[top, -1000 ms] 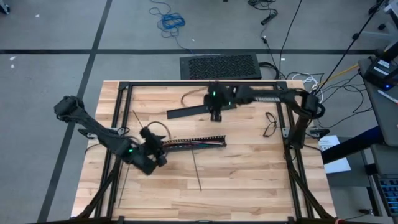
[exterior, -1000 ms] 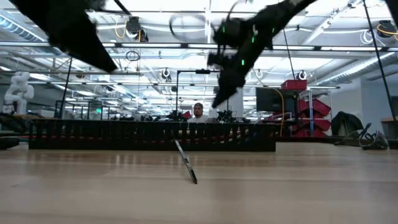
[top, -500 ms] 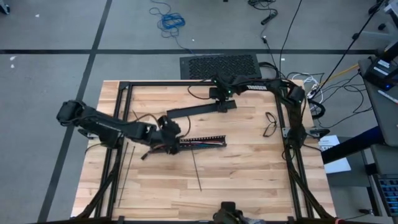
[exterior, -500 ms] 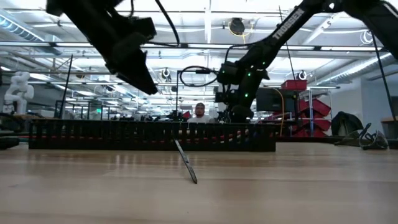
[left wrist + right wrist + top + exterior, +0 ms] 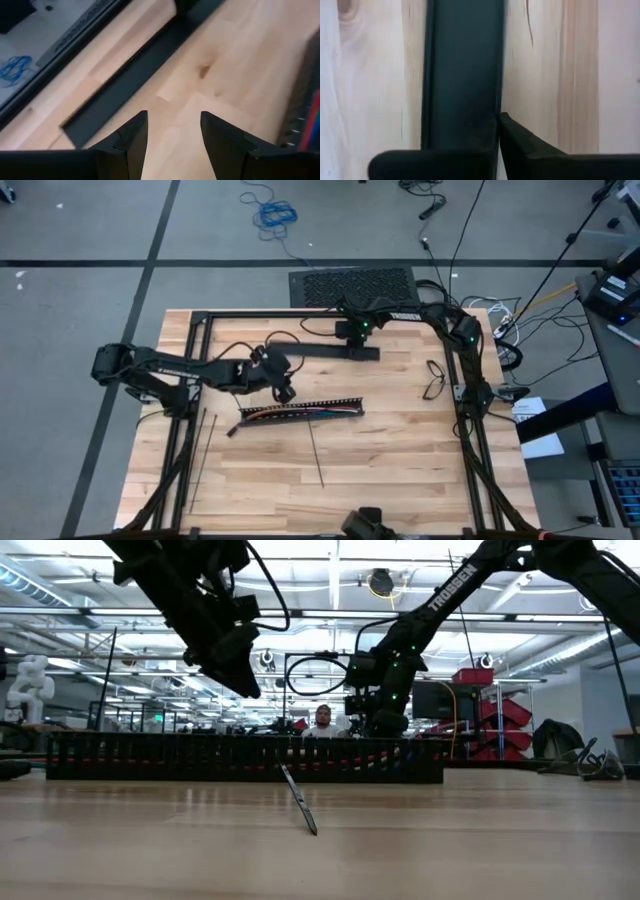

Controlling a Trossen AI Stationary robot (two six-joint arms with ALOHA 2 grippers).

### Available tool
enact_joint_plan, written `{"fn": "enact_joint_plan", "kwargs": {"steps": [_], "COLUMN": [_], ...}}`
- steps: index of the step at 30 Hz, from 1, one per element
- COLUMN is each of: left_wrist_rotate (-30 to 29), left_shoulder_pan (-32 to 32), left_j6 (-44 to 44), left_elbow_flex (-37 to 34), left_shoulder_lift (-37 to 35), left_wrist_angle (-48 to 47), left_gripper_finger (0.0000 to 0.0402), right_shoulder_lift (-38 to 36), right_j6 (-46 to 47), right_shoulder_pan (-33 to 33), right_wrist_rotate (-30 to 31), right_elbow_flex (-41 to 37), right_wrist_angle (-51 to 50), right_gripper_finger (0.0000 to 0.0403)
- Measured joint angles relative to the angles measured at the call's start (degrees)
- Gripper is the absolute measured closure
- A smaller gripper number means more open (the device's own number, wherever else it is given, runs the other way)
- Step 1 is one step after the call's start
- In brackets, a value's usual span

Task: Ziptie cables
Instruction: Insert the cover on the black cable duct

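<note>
On the wooden counter [image 5: 400, 450], the left gripper [image 5: 285, 392] is held above the slotted channel [image 5: 300, 411], its jaws parted and empty. The cables [image 5: 290, 416] are laid lengthwise in that channel, running left to right. Farther back, a flat black cover strip [image 5: 340, 353] is clamped by the right gripper [image 5: 352, 348].

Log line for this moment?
left gripper: open, above table | right gripper: shut on cover | cables: in channel
</note>
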Motion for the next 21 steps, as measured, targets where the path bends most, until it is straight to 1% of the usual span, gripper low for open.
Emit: {"fn": "enact_joint_plan", "kwargs": {"steps": [4,7,10,11,14,19,21], "left_wrist_rotate": [2.2,2.45,3.06,4.08,7.43,11.64,14.1], "left_shoulder_pan": [2.22,3.33,4.23,4.55,5.27,5.81,6.77], "left_j6": [1.0,2.16,4.61,5.49,8.69,14.61,16.48], "left_elbow_flex": [0.0,0.0,0.0,0.0,0.0,0.0,0.0], "left_shoulder_lift": [0.0,0.0,0.0,0.0,0.0,0.0,0.01], "left_wrist_angle": [-0.52,-0.32,0.68,0.88,2.15,6.81,8.07], "left_gripper_finger": [0.0222,0.0222,0.0222,0.0222,0.0222,0.0222,0.0222], "right_shoulder_lift": [-2.72,-6.51,-12.88,-14.91,-20.0,-28.65,-30.96], "right_j6": [-0.02,0.27,0.33,0.61,2.8,6.09,7.53], "right_shoulder_pan": [1.33,3.61,7.32,8.6,12.7,20.21,23.14], "right_wrist_rotate": [2.05,4.85,10.68,12.52,15.54,26.86,30.05], "right_elbow_flex": [-0.48,-1.18,-2.72,-3.66,-6.9,-12.16,-14.58], "right_wrist_angle": [-0.56,-3.99,-2.64,-2.7,-2.12,-0.2,0.3], "right_gripper_finger": [0.0401,0.0402,0.0403,0.0402,0.0402,0.0402,0.0402]}}
